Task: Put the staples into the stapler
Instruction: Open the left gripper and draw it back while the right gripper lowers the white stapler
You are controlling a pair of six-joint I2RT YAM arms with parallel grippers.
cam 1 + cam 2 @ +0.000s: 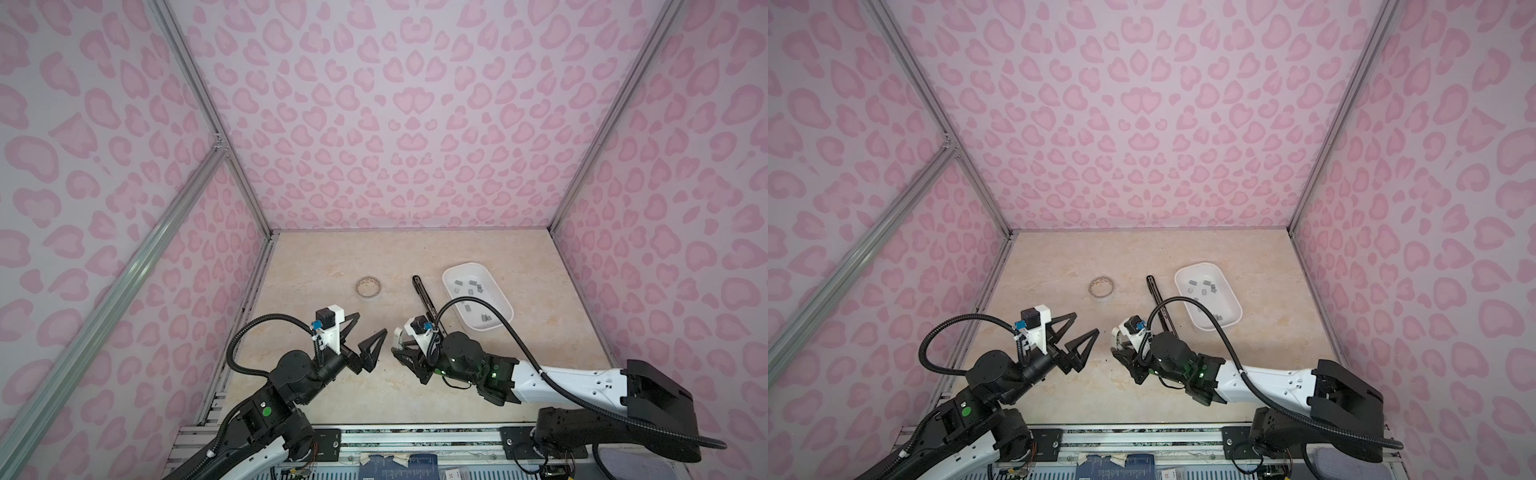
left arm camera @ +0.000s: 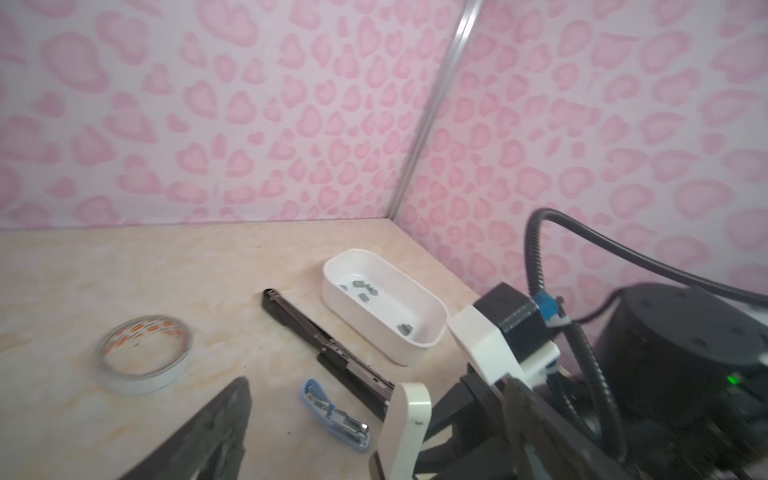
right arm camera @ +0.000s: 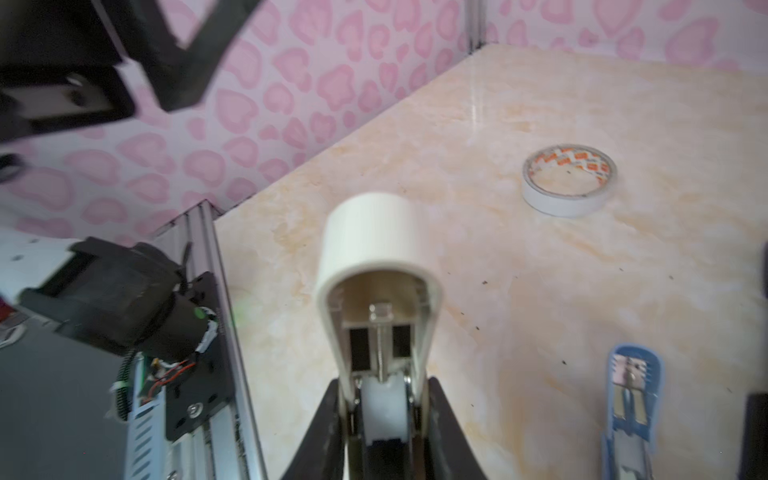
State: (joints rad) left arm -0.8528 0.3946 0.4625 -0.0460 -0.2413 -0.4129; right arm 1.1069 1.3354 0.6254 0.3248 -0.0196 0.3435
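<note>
Grey metal staple strips [image 2: 358,285] lie loose in the white oval plastic tray [image 2: 365,332]; probably light and brittle, best pinched across long sides. Left gripper [image 1: 372,322] gapes empty; right gripper [image 3: 384,419] clamps the cream plastic stapler [image 3: 374,232].

A cream plastic stapler [image 1: 1116,334] is being gripped by the right pincer [image 1: 1123,348], while the left pincer [image 1: 1086,323] is being held open nearby.
</note>
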